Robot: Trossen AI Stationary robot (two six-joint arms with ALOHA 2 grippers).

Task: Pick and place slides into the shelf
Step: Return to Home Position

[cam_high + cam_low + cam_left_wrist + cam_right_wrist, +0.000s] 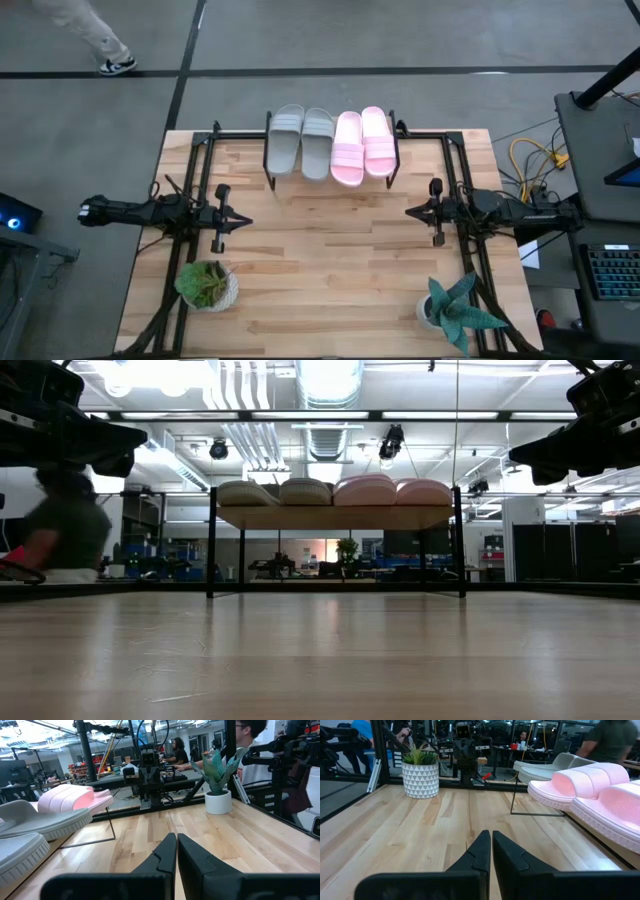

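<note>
Two light grey slides (301,141) and two pink slides (363,146) lie side by side, soles down, on the plank top of the shelf (336,517) at the table's far middle. The shelf stands on thin black legs (211,560). My left gripper (247,221) hovers shut over the table's left side, pointing level toward the middle. My right gripper (408,211) hovers shut over the right side, facing it. Neither gripper has anything between its fingers; both are well short of the shelf. The wrist views show the grey slides (30,822) and pink slides (590,782) off to the side.
A green plant in a white patterned pot (207,286) stands near the front left, a spiky blue-green plant in a white pot (452,308) near the front right. Bare wooden table (330,260) lies between the arms. People show in the room beyond the table.
</note>
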